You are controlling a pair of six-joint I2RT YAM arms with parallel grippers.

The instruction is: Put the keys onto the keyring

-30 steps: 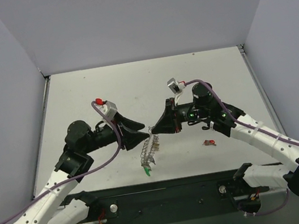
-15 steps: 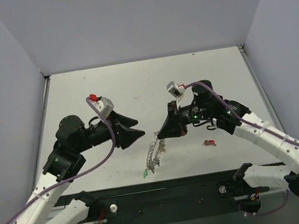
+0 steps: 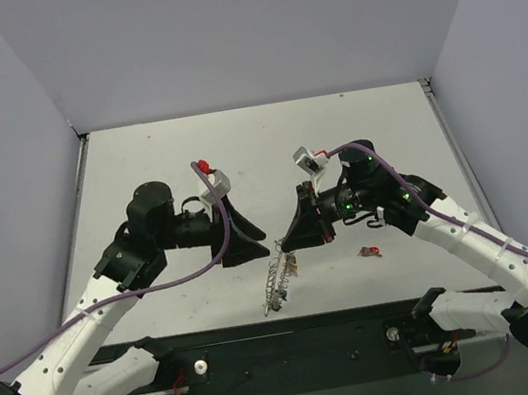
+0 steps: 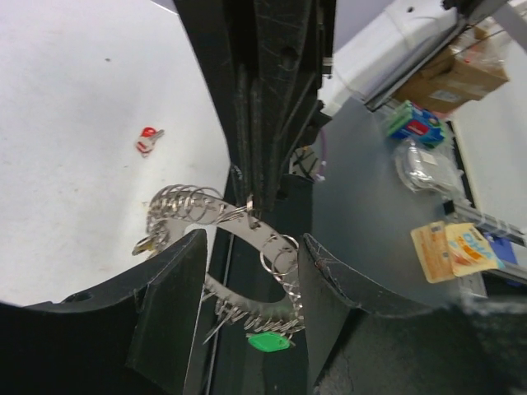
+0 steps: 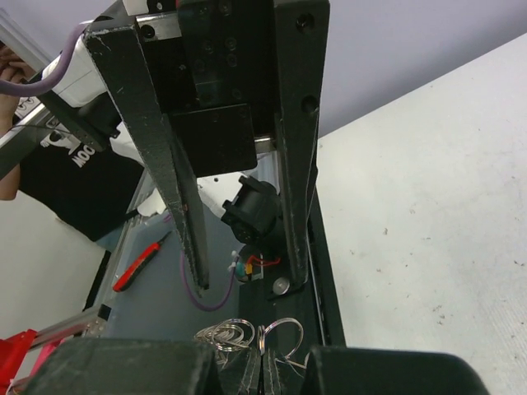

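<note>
Right pincer (image 3: pixel 290 246): clamped tight on the top edge of the keyring (image 3: pixel 278 278). The ring hangs clear of the table (image 3: pixel 137 168), long axis running down toward my bases and a little left. A green-tagged key (image 4: pixel 269 341) sits at its low end.

Left pincer (image 3: pixel 255 245): wide, holding nothing, just beside the ring on its left; in the left wrist view the ring shows between the fingers.

Red key (image 3: pixel 369 252): loose on the table, right of the ring, nearer my right arm. Likely a handover comes first.
</note>
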